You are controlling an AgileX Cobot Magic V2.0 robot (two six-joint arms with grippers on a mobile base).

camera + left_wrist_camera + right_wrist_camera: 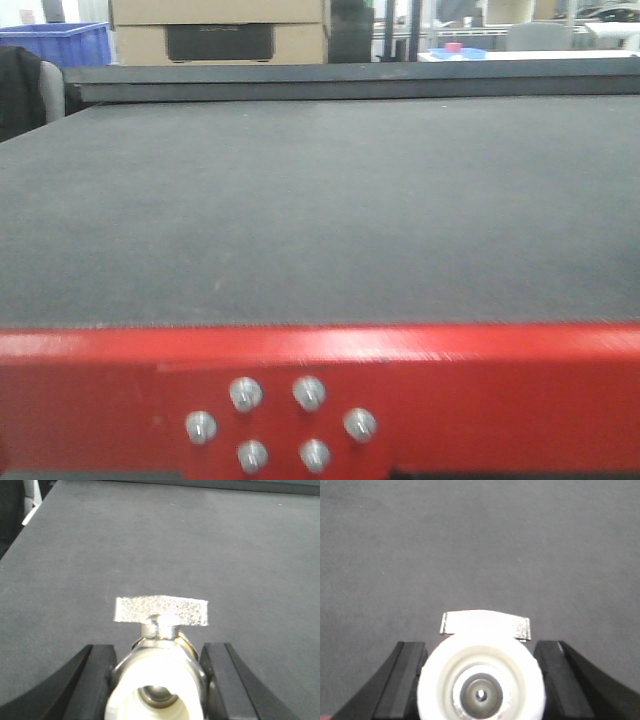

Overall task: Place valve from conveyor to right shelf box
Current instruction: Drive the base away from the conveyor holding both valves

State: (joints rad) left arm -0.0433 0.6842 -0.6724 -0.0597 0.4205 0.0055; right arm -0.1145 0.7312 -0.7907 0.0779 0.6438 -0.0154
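Observation:
The conveyor (pixel 320 220) is a wide dark grey felt-like belt that fills the front view; no gripper or valve shows there. In the left wrist view my left gripper (pixel 159 677) is shut on a valve (pixel 161 614) with a silver metal body, a white end cap and a flat speckled silver handle on top, held above the belt (pixel 210 540). In the right wrist view my right gripper (pixel 481 677) is shut on a second valve (pixel 482 652), its round white end facing the camera and its silver handle on top, above the belt (pixel 470 545).
A red frame (pixel 500 390) with several bolts runs along the belt's near edge. A dark raised rail (pixel 350 80) bounds the far edge. Behind it stand a blue crate (pixel 60 45), cardboard boxes (pixel 220 30) and a blue tray (pixel 458 50).

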